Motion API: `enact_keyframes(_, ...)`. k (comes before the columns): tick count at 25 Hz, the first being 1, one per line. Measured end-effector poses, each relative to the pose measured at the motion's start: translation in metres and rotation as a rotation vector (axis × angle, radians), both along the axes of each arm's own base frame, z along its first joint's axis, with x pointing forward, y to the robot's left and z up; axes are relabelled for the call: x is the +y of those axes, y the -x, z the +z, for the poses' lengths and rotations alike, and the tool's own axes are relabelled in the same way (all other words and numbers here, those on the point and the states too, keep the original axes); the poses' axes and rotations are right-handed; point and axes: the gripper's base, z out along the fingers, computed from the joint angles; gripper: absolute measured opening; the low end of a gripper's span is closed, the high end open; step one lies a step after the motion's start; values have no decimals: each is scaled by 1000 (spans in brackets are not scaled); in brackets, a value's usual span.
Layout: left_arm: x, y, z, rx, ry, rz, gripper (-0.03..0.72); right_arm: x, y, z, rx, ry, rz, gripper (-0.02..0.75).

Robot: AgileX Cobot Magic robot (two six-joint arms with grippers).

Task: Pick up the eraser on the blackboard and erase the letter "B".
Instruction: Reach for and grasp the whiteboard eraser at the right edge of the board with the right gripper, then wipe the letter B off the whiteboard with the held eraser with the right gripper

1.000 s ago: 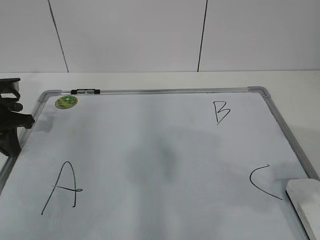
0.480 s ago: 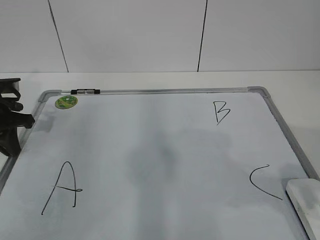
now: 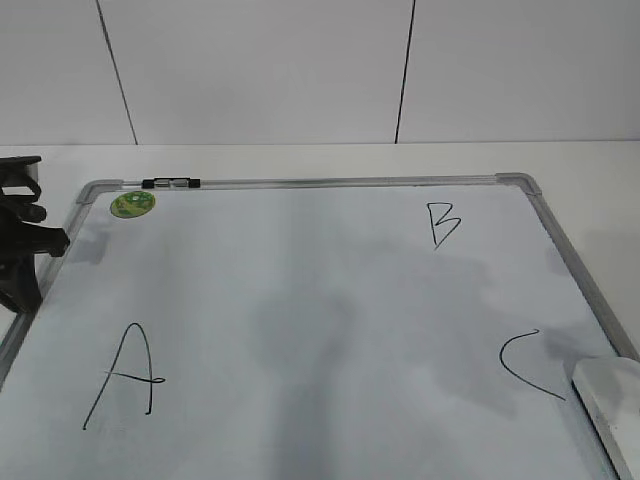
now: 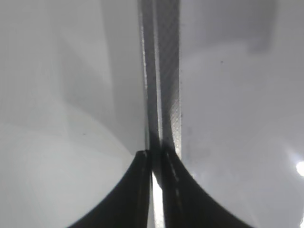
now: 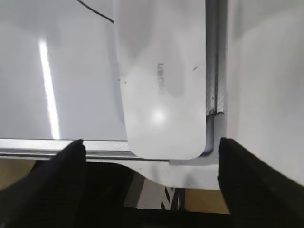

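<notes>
The white eraser (image 3: pixel 608 405) lies on the blackboard (image 3: pixel 300 300) at its near right corner, next to the "C". In the right wrist view the eraser (image 5: pixel 161 80) lies against the board's frame. My right gripper (image 5: pixel 151 149) is open, its fingers wide apart, just short of the eraser's near end; it does not show in the exterior view. The letter "B" (image 3: pixel 441 224) is at the far right of the board. My left gripper (image 4: pixel 156 156) is shut and empty over the board's left frame strip; its arm (image 3: pixel 22 240) stands at the left edge.
A large "A" (image 3: pixel 125 375) is at the near left and a curved "C" (image 3: pixel 525 362) at the near right. A green round disc (image 3: pixel 132 203) and a black marker (image 3: pixel 171 183) lie at the far left corner. A white wall stands behind the table.
A shadow has spread over the board's right part between the "B" and the eraser. The eraser, the letters and the left arm have not moved.
</notes>
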Motion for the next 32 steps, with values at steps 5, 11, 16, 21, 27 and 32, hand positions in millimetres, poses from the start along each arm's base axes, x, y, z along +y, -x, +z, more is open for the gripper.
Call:
enact_keyframes(5,0,0,0,0,1,1,40,-1,-19,-23,70,31,16,669)
enact_keyframes(11,0,0,0,0,1,1,40,-1,-32,-33,70,35,20,669)
enact_keyframes(16,0,0,0,0,1,1,40,-1,-40,-32,53,36,27,669)
enact_keyframes(21,0,0,0,0,1,1,40,8,-43,-37,51,45,84,670)
enact_keyframes(27,0,0,0,1,1,1,40,8,-46,-42,62,75,98,670)
enact_keyframes(32,0,0,0,1,1,1,40,7,-48,-46,80,90,93,669)
